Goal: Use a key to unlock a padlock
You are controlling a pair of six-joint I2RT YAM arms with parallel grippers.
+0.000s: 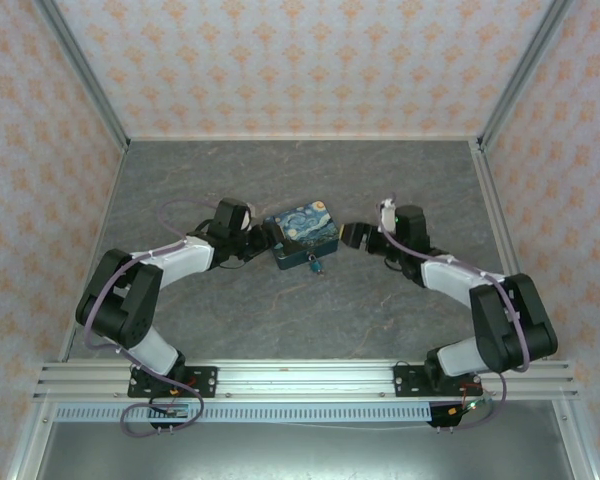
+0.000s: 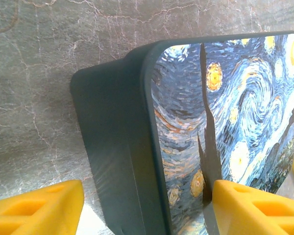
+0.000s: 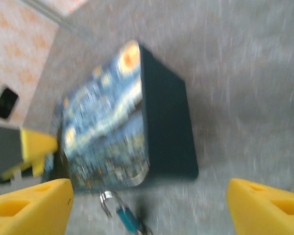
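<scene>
The tiny teal padlock hangs on the near side of the Starry Night tin. In the blurred right wrist view the padlock and its thin metal shackle sit just below the tin. I cannot make out the key. My right gripper stands open to the right of the tin, its jaws wide with the padlock just left of their middle, untouched. My left gripper is open astride the tin's left end. One finger is over the lid; the other stands off the wall.
Grey marbled table runs under everything, walled by patterned panels at the back and sides. A metal rail crosses the near edge by the arm bases. The left gripper's yellow finger shows beyond the tin.
</scene>
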